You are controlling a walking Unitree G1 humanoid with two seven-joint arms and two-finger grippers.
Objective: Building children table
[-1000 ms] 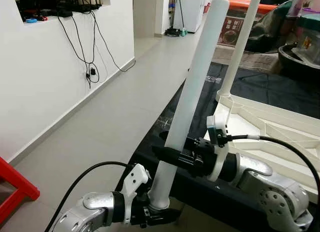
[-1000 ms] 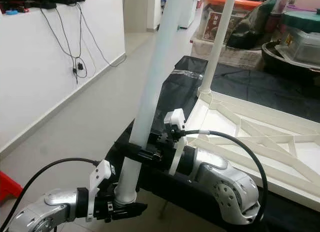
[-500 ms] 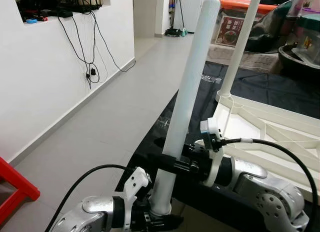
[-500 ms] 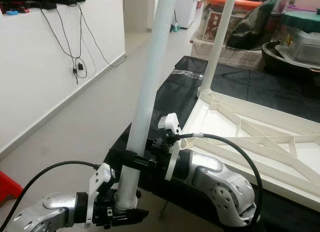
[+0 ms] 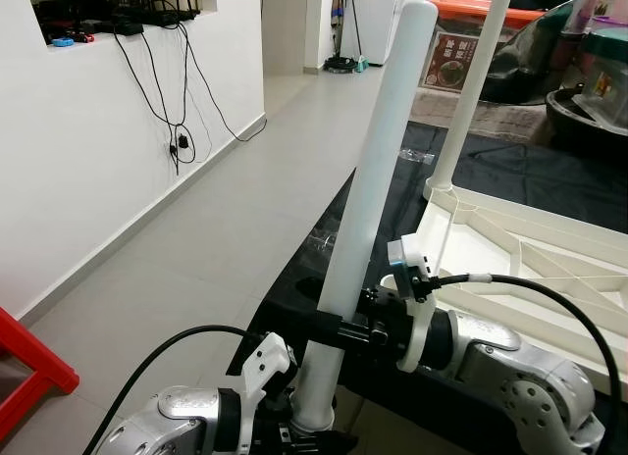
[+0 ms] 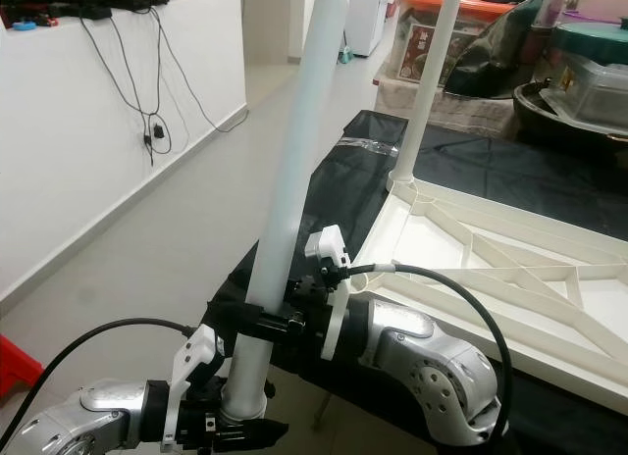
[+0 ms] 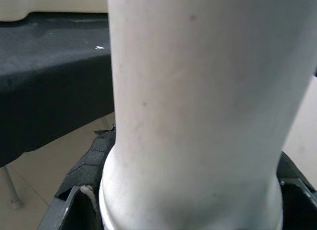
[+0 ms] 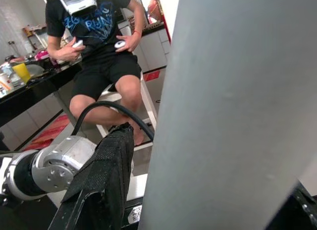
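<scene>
Table leg: I hold a long white tube (image 5: pixel 378 171), the loose table leg, nearly upright and leaning a little toward my right at its top. It stands just off the near left corner of the black mat, over the floor.
Left gripper: my left gripper (image 5: pixel 312 437) sits at the very bottom of the leg. In the left wrist view its black fingers (image 7: pixel 84 165) show on either side of the flared foot of the tube, pinching it.
Right gripper: my right gripper (image 6: pixel 263 325) reaches across from the right and is open around the leg a little above the left one. In the right wrist view a gap shows between one black finger (image 8: pixel 101 180) and the side of the tube, so the fingers are around it but not closed on it.
Tabletop: a white children's tabletop (image 5: pixel 535 254) lies upside down on the mat, its ribbed underside facing up.
Fitted leg: another white leg (image 5: pixel 475 82) stands upright in the far left corner of the tabletop.
Mat: a black mat (image 6: pixel 510 166) carries the tabletop.
Floor: pale grey tiles (image 5: pixel 196 249) run along a white wall (image 5: pixel 69 151) to my left.
Person: in the right wrist view a seated person (image 8: pixel 101 46) in dark clothes holds two small controllers.
</scene>
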